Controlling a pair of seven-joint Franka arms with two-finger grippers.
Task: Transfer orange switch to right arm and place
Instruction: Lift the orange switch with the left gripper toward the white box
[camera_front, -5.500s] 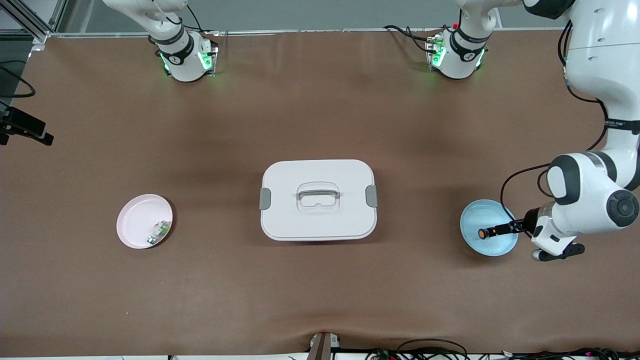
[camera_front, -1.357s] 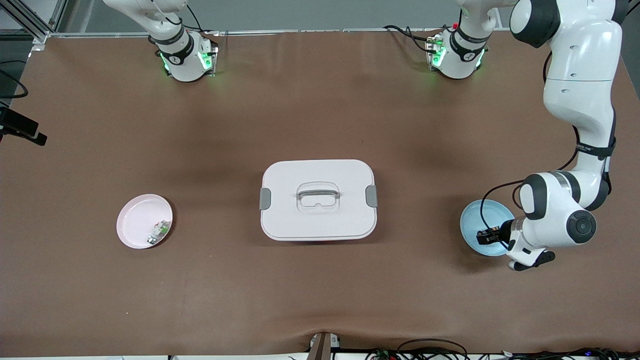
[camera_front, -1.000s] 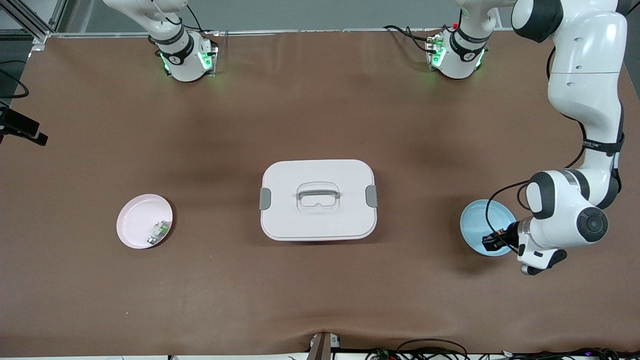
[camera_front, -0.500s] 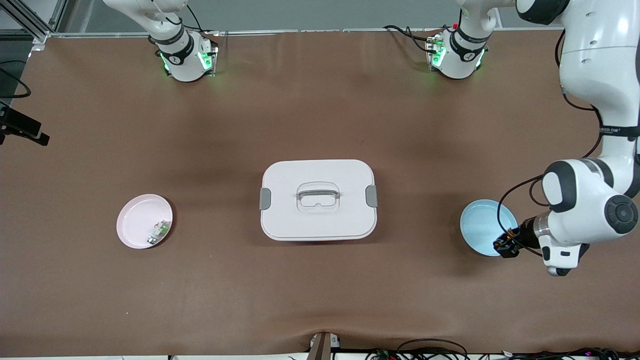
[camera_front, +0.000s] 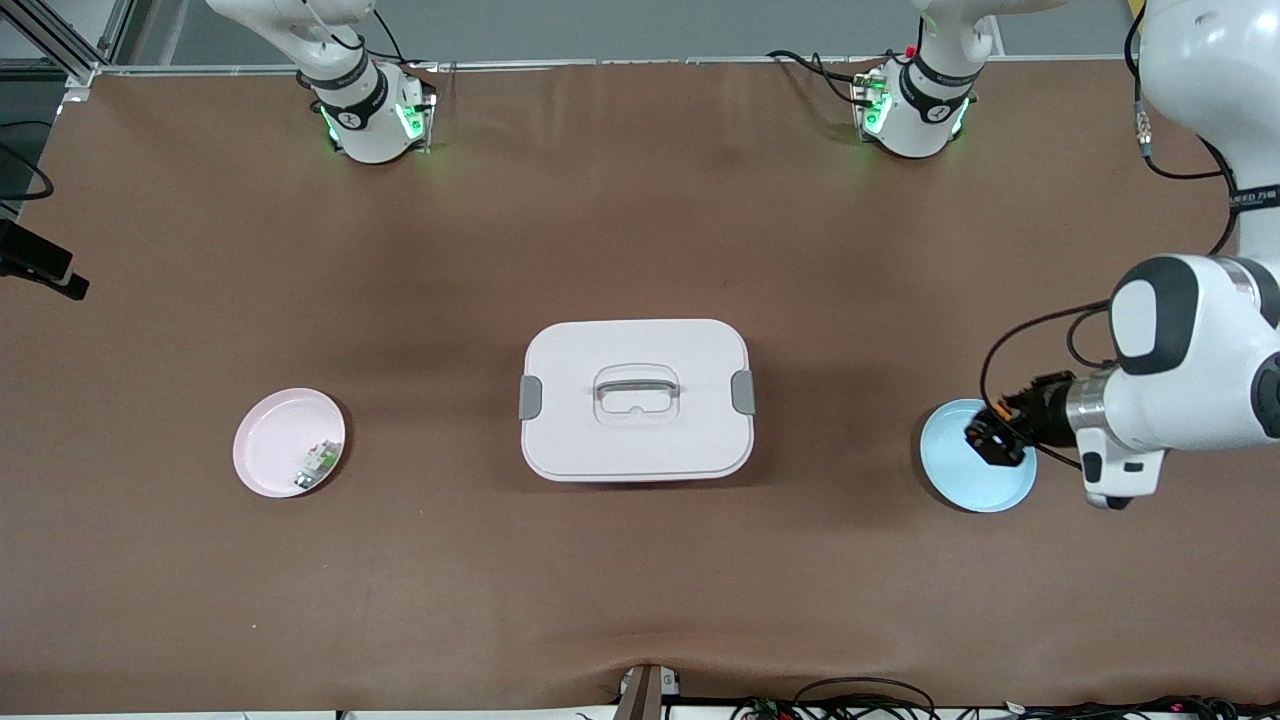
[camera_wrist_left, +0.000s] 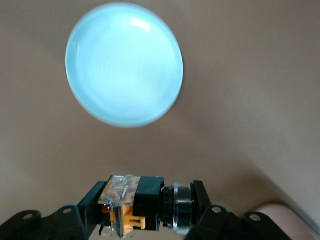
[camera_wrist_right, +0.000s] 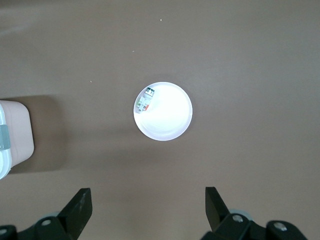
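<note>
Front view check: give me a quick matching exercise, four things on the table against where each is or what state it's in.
Things:
1. orange switch
2. blue plate
3. pink plate
4. white box

States:
A. holds a small white-and-green part
B. lid on, at mid-table
C. gripped in the shut left gripper, lifted
D. empty, under the left gripper

Pairs: 1-C, 2-D, 3-A, 4-B

The right gripper waits open, over the pink plate.

high front camera; wrist cameras face down.
</note>
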